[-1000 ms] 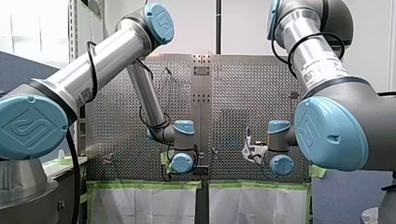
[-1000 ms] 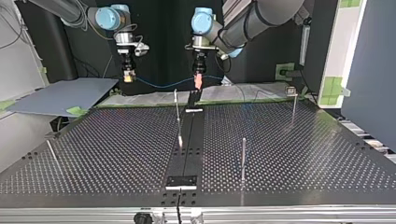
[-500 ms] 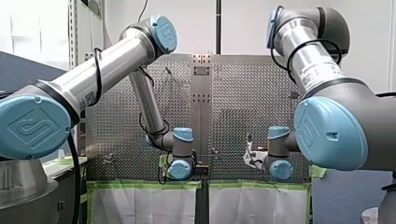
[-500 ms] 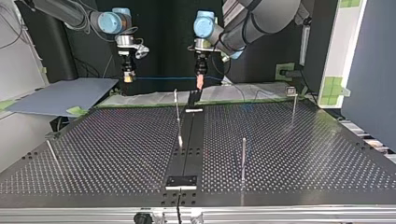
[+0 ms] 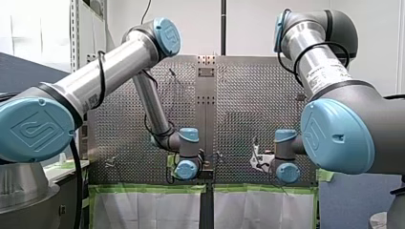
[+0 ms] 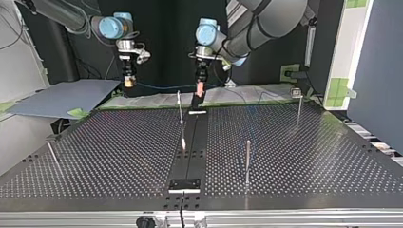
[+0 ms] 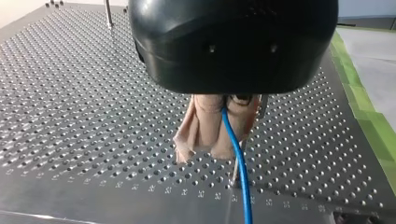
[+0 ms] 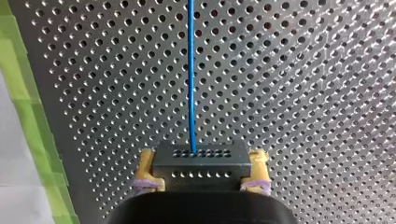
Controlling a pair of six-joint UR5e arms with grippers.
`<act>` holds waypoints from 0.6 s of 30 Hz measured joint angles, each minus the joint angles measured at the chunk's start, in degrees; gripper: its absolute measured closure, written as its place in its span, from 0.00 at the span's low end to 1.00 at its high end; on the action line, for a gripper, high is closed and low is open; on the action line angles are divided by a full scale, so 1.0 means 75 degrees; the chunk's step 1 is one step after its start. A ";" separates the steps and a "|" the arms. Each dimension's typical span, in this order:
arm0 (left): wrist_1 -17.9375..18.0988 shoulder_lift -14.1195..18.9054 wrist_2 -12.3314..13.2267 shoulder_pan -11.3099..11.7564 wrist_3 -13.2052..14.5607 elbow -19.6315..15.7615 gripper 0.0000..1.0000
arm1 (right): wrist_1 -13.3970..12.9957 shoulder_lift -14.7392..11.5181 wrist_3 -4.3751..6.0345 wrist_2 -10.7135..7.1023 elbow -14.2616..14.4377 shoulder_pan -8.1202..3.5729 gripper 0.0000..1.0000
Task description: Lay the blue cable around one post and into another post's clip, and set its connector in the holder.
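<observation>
The thin blue cable point(image 6: 161, 87) runs between my two grippers above the table's far edge in the top view. My left gripper point(image 6: 200, 88) hangs at the middle of that view with its beige pads shut on the cable point(image 7: 236, 154). In the left wrist view its gripper point(image 7: 212, 151) points down at the perforated plate. My right gripper point(image 6: 127, 81) is at the top view's left. Its yellow pads point(image 8: 147, 170) are shut on a dark grey connector block point(image 8: 201, 161), from which the cable point(image 8: 191, 74) leads straight ahead. In the front view both wrists sit low over the plate's near edge.
Thin metal posts stand on the perforated table point(image 6: 119, 152): one near the centre strip point(image 6: 179, 111), one at mid right point(image 6: 247, 159), one with a clip head at the far right point(image 6: 298, 107), one at the left point(image 6: 52, 152). A small bracket point(image 6: 185, 184) sits on the strip's near end.
In the top view my left gripper has come down toward the table's far edge with the cable. My right gripper has shifted slightly left and lower. Both stay shut.
</observation>
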 joint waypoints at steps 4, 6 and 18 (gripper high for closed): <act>-0.0168 -0.0183 0.0034 0.0001 -0.0060 0.0203 1.00 | 0.0040 0.0010 -0.0037 0.0002 -0.0039 -0.0077 1.00; -0.0280 -0.0306 0.0051 -0.0003 -0.0075 0.0311 1.00 | 0.0052 0.0016 -0.0044 0.0000 -0.0046 -0.0125 1.00; -0.0271 -0.0453 0.0077 0.0039 -0.0255 0.0468 1.00 | 0.0082 0.0143 -0.0102 -0.0017 -0.0145 -0.0337 1.00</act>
